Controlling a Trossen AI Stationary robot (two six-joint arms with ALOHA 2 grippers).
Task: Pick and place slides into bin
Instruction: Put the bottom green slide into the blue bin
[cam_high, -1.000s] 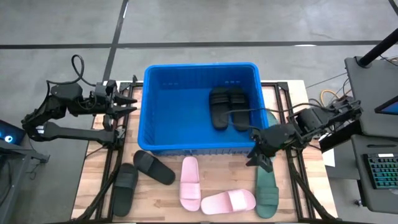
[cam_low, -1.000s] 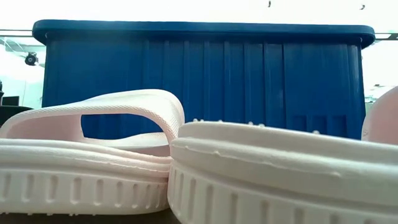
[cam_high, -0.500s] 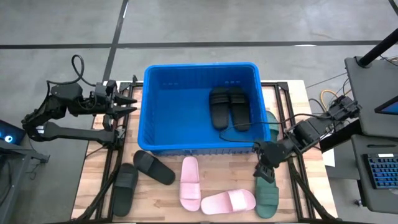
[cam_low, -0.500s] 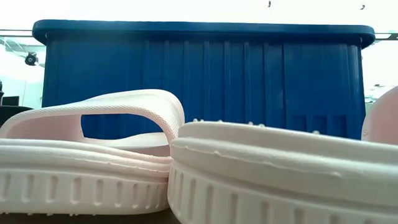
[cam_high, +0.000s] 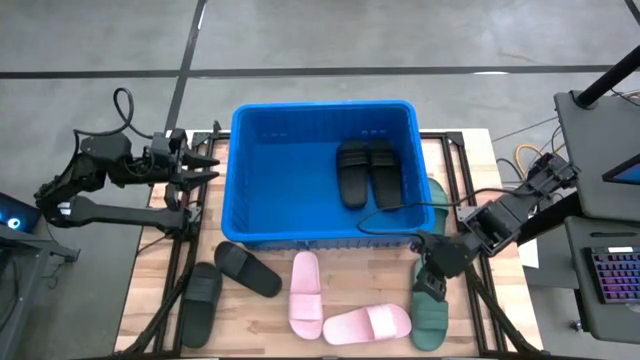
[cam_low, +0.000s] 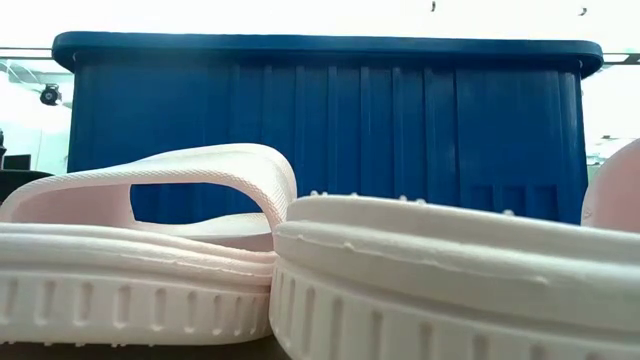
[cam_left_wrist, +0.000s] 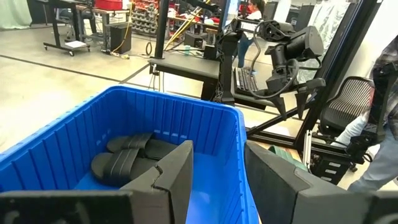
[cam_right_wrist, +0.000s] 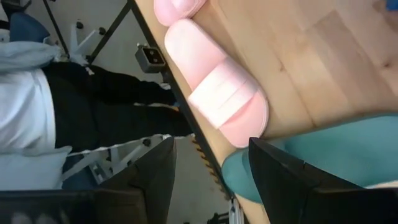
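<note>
While your right hand (cam_high: 432, 283) hovers released over the green slide (cam_high: 431, 310) beside the bin (cam_high: 243, 180), your left hand (cam_high: 207, 166) waits released.

Two arms of dark, near-black finish throughout, built of boxy jointed segments. The left arm (cam_high: 100, 180) carries a black cable looped above its rear joint. The right arm (cam_high: 505, 215) trails a thin black cable (arcing beside its forearm). Fingers (cam_left_wrist: 177, 168) are matte black, flat, angular plates with bevelled edges.
</note>
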